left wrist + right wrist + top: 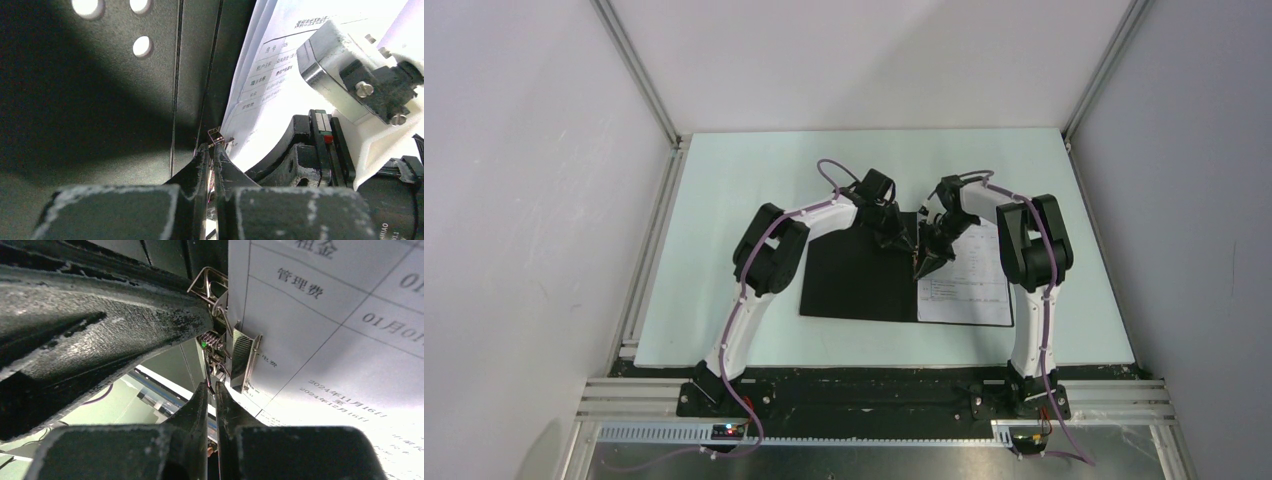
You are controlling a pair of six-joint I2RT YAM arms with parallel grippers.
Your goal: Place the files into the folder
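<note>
The folder [859, 275] lies open in the middle of the table, black inside up. The files [969, 285], white printed sheets, lie on its right half; they also show in the left wrist view [260, 85] and the right wrist view [325, 340]. The metal clip [240, 357] sits at the spine by the sheets' left edge. My left gripper [902, 243] is shut, its tips [214, 150] at the clip's wire lever [217, 134]. My right gripper [921, 262] is shut on a thin wire part of the clip, its tips [212, 387] just below it.
The pale green table [724, 230] is enclosed by white walls with metal frame rails on the left [649, 250] and right. Both arms lean in over the folder's spine, wrists close together. The left finger fills the left side of the right wrist view [100, 325].
</note>
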